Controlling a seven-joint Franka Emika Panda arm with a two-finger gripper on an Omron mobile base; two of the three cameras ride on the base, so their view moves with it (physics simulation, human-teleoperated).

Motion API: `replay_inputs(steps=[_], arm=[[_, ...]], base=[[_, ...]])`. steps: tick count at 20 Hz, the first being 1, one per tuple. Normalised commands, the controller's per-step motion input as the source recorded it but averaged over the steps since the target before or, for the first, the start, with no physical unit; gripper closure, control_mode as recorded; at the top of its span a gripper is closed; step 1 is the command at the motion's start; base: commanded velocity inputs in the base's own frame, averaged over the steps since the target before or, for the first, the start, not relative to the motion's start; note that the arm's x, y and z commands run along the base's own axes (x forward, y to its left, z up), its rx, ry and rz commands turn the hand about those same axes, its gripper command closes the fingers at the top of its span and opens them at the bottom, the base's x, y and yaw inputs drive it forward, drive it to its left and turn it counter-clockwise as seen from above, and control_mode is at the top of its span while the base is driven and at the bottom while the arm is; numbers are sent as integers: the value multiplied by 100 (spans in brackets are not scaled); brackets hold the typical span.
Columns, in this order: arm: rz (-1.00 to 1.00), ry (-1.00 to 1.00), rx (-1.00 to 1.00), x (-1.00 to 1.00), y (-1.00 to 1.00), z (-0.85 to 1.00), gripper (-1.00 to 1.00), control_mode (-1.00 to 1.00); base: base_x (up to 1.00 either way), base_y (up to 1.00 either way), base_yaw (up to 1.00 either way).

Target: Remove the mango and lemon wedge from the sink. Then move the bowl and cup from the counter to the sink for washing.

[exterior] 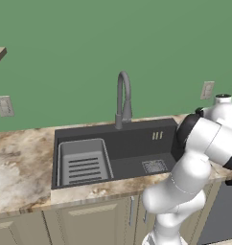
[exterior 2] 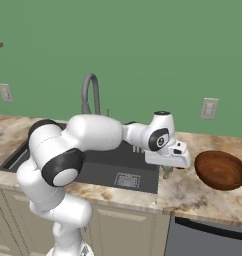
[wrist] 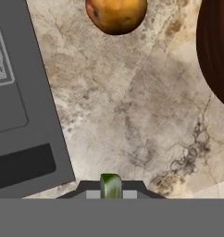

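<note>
So the gripper (wrist: pixel 111 193) has its jaws pinched nearly together on the lemon wedge (wrist: pixel 111 185), a little green sliver poking up between the dark tips in the hand view. It hangs over the counter (wrist: pixel 132 115), that beige-and-brown marbled stone, just to the right of the sink (exterior: pixel 132 143). In the right base view you can spot the wedge as a small greenish thing under the hand, above the stone between the basin's edge and the bowl (exterior 2: pixel 221 170). The bowl, reddish-brown and wide, sits on the counter right of the hand, and its dark rim cuts into the hand view's right edge. The mango (wrist: pixel 116 15) is on the stone too, orange-brown, near the sink edge. The sink itself is a dark grey basin with a lighter slotted tray (exterior: pixel 83 162) in its left part and a grey gooseneck faucet (exterior: pixel 123 98) behind. Green wall behind it all, with pale outlet plates (exterior 2: pixel 209 108), and pale cabinets (exterior: pixel 89 222) below.
</note>
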Motion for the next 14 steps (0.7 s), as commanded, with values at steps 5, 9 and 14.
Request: replay_inputs(steps=[5, 9, 14], arm=[[-2, 2, 0, -7, 0, -14, 100, -100], [-3, 2, 0, 0, 0, -12, 100, -100], [-3, 3, -3, 0, -3, -12, 100, -100]], base=[[0, 0, 0], [0, 0, 0], [0, 0, 0]])
